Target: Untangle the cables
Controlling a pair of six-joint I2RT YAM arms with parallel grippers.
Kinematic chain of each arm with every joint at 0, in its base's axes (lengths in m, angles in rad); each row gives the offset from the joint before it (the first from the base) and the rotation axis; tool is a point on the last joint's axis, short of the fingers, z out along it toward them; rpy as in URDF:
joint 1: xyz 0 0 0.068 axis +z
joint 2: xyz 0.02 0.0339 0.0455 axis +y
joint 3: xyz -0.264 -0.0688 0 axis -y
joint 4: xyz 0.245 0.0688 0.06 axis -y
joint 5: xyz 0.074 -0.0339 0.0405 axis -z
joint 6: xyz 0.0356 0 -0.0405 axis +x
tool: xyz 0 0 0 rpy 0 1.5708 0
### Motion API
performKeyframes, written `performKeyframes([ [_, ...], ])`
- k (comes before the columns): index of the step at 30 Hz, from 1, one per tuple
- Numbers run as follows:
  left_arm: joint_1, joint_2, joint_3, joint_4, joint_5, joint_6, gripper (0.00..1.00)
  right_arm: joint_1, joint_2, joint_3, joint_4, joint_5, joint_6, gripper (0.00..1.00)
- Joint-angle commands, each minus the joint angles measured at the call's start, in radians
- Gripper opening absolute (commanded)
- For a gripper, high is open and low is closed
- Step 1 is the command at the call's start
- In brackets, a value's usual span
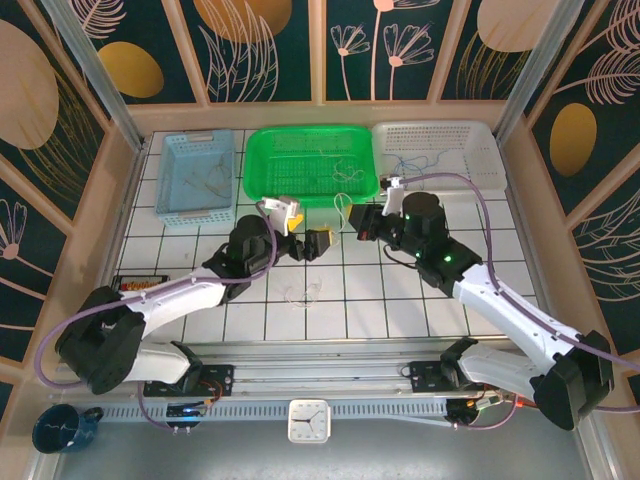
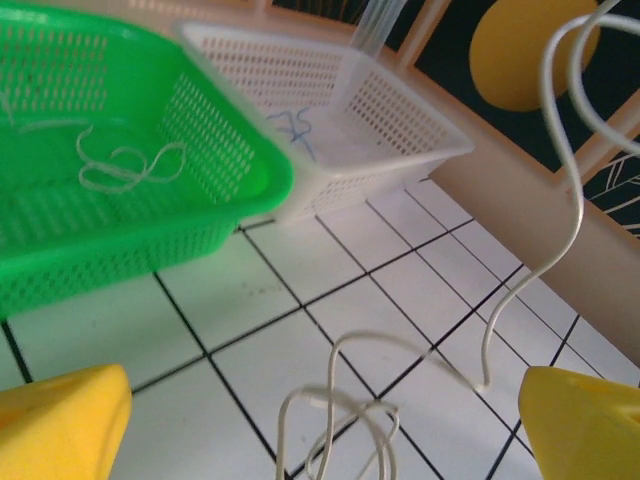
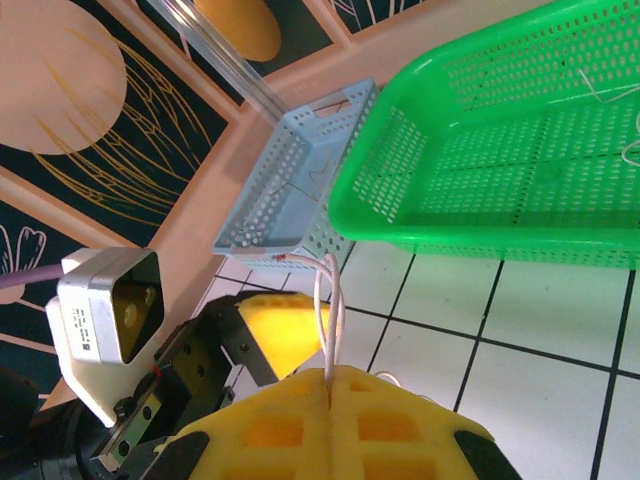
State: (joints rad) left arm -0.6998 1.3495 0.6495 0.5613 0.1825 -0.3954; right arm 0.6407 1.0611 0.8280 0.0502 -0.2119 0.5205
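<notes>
A white-tiled table (image 1: 380, 310) gridded in black sits inside dark leaf-patterned walls (image 1: 270, 50), with a blue basket (image 1: 195, 136), a green basket (image 1: 310, 130) and a white basket (image 1: 440, 127) in a row along its far edge. Just in front of the green basket, the right gripper (image 3: 328, 385) has its yellow fingers pressed together, pinching a whitish cable (image 3: 325, 300), which hangs looped between the left gripper's (image 1: 306, 230) widely spread fingers (image 2: 60, 420); whether it touches them I cannot tell. Another whitish cable (image 2: 125, 165) lies in the green basket, a blue cable (image 2: 295, 130) lies in the white one, and a faint pale cable (image 1: 305, 295) lies on the tiles towards the near edge.
</notes>
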Motion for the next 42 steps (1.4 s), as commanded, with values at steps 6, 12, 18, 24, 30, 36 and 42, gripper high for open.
performKeyframes([
  [6, -0.006, 0.06, 0.11, -0.003, 0.093, 0.19, 0.99, 0.067, 0.042, 0.12, -0.024, -0.02, -0.05, 0.0],
  [12, -0.012, 0.11, 0.146, 0.051, 0.122, 0.19, 0.99, 0.109, 0.075, 0.209, -0.05, -0.03, -0.074, 0.0],
  [18, -0.011, 0.142, 0.118, 0.133, 0.103, 0.155, 0.79, 0.111, 0.072, 0.309, -0.062, -0.019, -0.093, 0.0],
  [24, -0.012, 0.146, 0.022, 0.195, 0.112, 0.1, 0.59, 0.053, 0.056, 0.412, -0.032, -0.005, -0.094, 0.0],
  [30, -0.011, 0.126, -0.067, 0.249, 0.084, 0.062, 0.33, -0.025, 0.053, 0.455, 0.028, -0.037, -0.057, 0.0],
  [36, -0.012, 0.065, -0.099, 0.264, 0.079, 0.034, 0.54, -0.043, 0.053, 0.436, 0.029, -0.038, -0.054, 0.0],
  [42, -0.012, -0.051, -0.112, 0.284, 0.059, -0.027, 0.73, -0.049, 0.039, 0.366, 0.054, -0.043, -0.033, 0.0],
])
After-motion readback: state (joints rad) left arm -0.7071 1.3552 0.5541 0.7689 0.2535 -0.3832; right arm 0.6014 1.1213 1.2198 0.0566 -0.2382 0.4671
